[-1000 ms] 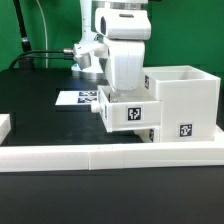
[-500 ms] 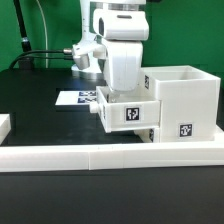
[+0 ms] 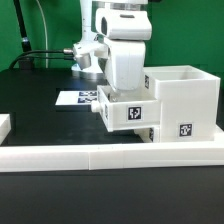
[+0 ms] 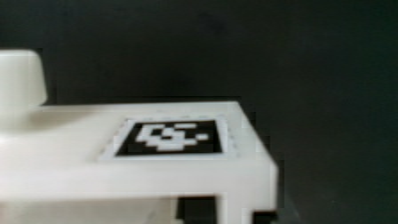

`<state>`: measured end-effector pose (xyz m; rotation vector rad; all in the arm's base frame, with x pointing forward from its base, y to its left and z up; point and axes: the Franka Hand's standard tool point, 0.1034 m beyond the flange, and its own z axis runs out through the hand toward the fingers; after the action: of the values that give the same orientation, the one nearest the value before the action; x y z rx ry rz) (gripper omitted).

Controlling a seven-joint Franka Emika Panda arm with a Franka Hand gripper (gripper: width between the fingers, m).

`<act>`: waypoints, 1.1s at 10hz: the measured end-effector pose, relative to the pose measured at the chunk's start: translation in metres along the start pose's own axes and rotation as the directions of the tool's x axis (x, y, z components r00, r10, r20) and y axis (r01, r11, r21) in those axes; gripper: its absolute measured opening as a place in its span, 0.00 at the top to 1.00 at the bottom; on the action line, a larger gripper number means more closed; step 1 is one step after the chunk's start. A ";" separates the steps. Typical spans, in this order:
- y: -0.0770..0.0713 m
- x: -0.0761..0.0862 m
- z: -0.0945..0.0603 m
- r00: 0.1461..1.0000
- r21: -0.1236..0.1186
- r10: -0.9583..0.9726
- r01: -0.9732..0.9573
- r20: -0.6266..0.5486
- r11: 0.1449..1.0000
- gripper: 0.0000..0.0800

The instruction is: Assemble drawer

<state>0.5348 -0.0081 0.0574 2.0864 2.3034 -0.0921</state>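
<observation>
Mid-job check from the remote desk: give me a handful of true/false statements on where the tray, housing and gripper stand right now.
1. The drawer housing stands at the exterior view's right, open at the top. True.
2. The smaller tray lies far off at the exterior view's left, apart from the housing. False: it sits right against the housing's side.
3. The gripper is directly above the tray. True; it is all but shut.
4. The marker board rests on top of the housing. False: it lies flat on the black table, behind the tray.
5. The tray carries a black-and-white tag. True.
</observation>
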 end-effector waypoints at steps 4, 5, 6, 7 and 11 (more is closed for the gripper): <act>0.000 0.001 0.000 1.000 0.000 -0.017 0.017 0.001 1.000 0.94; 0.000 0.005 0.000 0.998 -0.002 -0.058 0.058 0.008 0.998 0.94; 0.001 0.006 0.000 0.998 -0.007 -0.060 0.060 0.006 0.998 0.94; 0.001 0.005 0.000 0.998 -0.007 -0.058 0.058 0.006 0.998 0.94; 0.002 0.012 0.000 1.000 -0.020 -0.021 0.021 0.001 1.000 0.94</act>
<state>0.5358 0.0041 0.0569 2.0529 2.3165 -0.0702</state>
